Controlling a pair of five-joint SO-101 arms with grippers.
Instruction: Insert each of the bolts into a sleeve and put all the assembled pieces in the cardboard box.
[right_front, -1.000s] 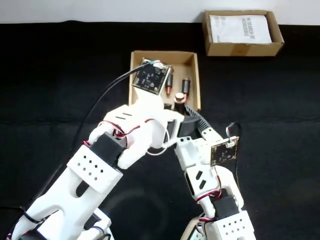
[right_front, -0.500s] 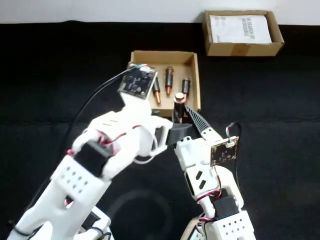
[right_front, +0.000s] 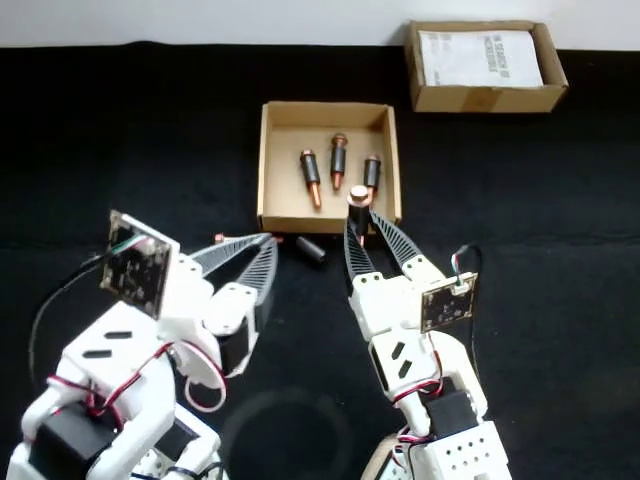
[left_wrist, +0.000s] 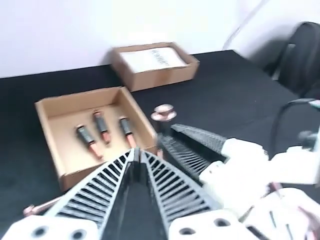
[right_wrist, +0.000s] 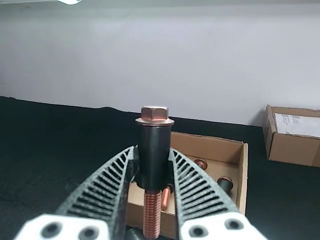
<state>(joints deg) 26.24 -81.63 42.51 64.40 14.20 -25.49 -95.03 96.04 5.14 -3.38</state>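
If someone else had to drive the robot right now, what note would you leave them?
Left hand: shut, empty, near a loose bolt and a loose sleeve.
Right hand: shut on an assembled piece, held upright by the cardboard box's near wall.
Done: three assembled pieces lie in the box.
Left: box the held piece, then join and box the loose pair.

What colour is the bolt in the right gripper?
Copper; the bolt shows best in right wrist view.
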